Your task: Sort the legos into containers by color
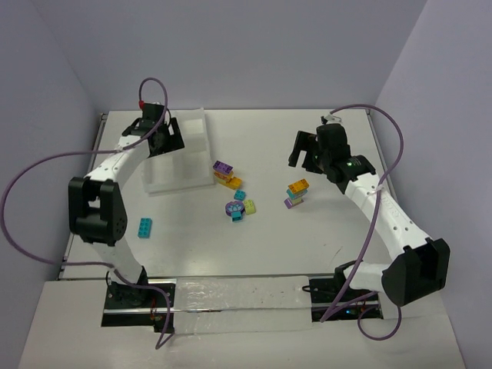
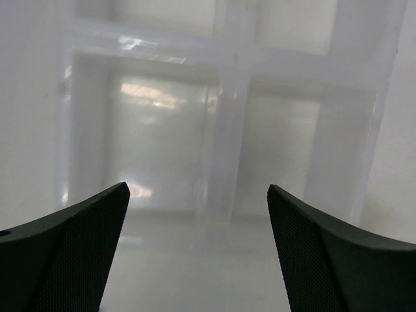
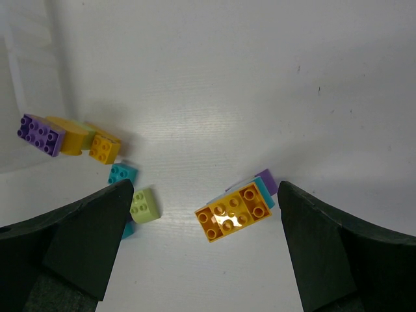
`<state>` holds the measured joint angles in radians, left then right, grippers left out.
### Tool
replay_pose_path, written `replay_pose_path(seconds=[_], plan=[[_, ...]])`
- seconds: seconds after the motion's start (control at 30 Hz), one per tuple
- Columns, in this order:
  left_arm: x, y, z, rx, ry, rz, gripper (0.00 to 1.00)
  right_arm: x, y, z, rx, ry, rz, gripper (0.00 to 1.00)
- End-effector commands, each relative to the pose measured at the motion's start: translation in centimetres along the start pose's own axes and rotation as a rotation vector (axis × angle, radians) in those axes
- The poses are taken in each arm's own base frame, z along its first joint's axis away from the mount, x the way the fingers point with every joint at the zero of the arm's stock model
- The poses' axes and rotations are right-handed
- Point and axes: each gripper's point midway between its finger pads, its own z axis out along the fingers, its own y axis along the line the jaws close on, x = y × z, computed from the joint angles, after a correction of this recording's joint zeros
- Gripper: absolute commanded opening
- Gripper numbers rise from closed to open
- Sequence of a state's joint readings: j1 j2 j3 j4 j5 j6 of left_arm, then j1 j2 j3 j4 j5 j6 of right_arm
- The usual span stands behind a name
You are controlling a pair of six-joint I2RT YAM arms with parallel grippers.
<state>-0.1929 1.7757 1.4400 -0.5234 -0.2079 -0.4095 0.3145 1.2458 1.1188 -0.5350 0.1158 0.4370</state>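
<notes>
My left gripper [image 2: 196, 188] hangs over the white tray [image 1: 188, 165], which sits at eleven o'clock on the surface [image 1: 323, 246]. Its fingers are apart and hold nothing. My right gripper [image 3: 205, 185] is spread too, above an orange-topped clump [image 3: 235, 211]. Toward nine o'clock of that lie a purple-and-orange clump [image 1: 225, 173] and a mixed cluster [image 1: 238, 206]. A lone teal brick [image 1: 144, 227] sits at eight o'clock.
</notes>
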Motion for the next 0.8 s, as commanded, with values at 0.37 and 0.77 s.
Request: replay_pose_path(seconds=[0.37,0.77], plan=[[14.0,10.6,-9.0,-0.329,0.062,-0.484,0.99,-0.9,0.7,-1.0,-0.04,-0.042,0.002,1.0],[19.6,13.6,-6.7,-0.474,0.139,-0.532,0.99,-0.7,1.0,-1.0,-0.055,-0.029,0.007,1.0]])
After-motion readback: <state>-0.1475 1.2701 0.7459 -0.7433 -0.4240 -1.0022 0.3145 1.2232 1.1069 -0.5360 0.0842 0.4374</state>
